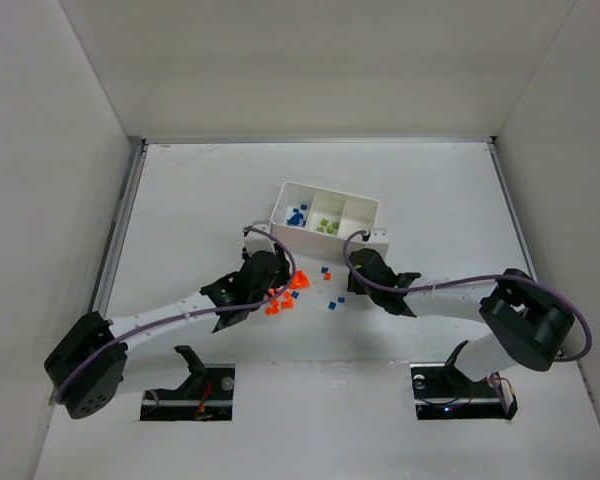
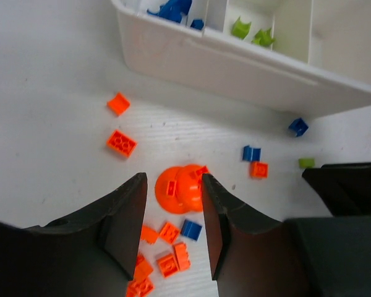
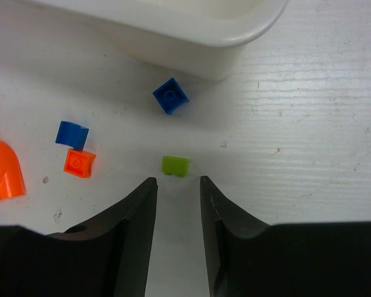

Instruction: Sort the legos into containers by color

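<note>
The white tray (image 1: 372, 240) holds blue legos (image 1: 296, 215) in its left compartment and lime ones (image 1: 327, 226) in the middle one. My left gripper (image 2: 173, 180) is open above a cluster of small orange bricks (image 2: 169, 232) and one blue brick (image 2: 190, 229). A larger orange dome piece (image 2: 179, 189) lies just past its fingertips. My right gripper (image 3: 177, 182) is open over bare table, and a lime brick (image 3: 175, 166) lies just beyond its tips. In the top view the left gripper (image 1: 277, 287) and right gripper (image 1: 357, 272) sit in front of the tray.
Loose bricks lie between the grippers and the tray wall (image 3: 173, 37): a blue brick (image 3: 170, 96), a blue piece (image 3: 72, 134) and an orange brick (image 3: 80, 163). Two more orange bricks (image 2: 121, 143) lie left of the dome. White enclosure walls stand around the table.
</note>
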Available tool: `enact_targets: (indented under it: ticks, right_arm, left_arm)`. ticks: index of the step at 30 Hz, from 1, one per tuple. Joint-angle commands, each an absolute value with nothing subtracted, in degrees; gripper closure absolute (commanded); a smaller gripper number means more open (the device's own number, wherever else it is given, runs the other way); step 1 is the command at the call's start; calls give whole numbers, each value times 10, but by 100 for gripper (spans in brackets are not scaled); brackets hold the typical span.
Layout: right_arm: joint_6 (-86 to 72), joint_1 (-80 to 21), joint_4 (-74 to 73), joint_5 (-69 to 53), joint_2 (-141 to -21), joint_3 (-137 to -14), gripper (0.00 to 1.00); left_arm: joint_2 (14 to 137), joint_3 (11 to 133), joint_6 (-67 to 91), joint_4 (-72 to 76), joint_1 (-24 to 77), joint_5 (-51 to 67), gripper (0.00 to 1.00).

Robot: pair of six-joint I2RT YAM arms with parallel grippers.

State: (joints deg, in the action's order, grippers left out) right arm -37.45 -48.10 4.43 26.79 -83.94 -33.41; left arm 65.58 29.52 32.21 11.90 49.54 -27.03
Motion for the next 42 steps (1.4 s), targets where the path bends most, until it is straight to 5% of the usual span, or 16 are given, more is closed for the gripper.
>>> enact_targets:
  ticks: [1,8,13,22,38,42]
  right_arm:
    - [-370,-483,54,270,-856,-366,60]
    - [-371,-481,52,279,-894,-381,80]
    - [-371,-487,33,291,-852,-378,84]
    - [-325,-508,-17,278,-767,-457,84]
    - [-258,-412,14,217,-1005,-716,82]
    - [-250,-414,-4,238,-978,-704,70]
  left_arm:
    - [606,268,359,55,510,-304,63]
    - [509,211,403,-56,551,-314,63]
    - [452,204,417,-89,600,-314,64]
    - [490,236,450,-150,660,-367,67]
    - [555,245,527,-194,661,-361,67]
    - [555,243,530,-195,665,-366,67]
